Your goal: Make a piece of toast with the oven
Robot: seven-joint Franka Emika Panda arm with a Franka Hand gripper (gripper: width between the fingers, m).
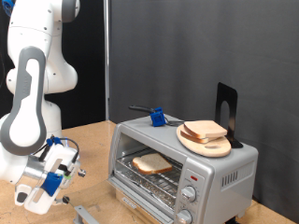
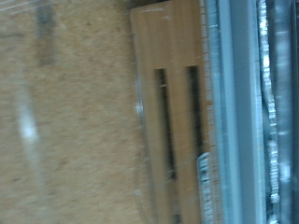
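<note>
The silver-grey oven (image 1: 220,173) stands at the exterior view's right, with two round knobs and a red light on its front. A piece of toast (image 1: 151,164) lies flat on the wire rack inside it. The glass door (image 1: 140,198) looks folded down and open, and its handle (image 1: 86,216) shows at the bottom edge. My gripper (image 1: 42,187) hangs low at the exterior view's left, apart from the oven, with nothing visibly in it. The blurred wrist view shows the glass door (image 2: 168,112) over the wooden table (image 2: 65,121); no fingers show there.
On top of the oven sits a round wooden board (image 1: 207,143) with other bread slices (image 1: 206,131). A blue clip (image 1: 158,117) and a black stand (image 1: 227,110) are also up there. A dark curtain (image 1: 187,47) hangs behind.
</note>
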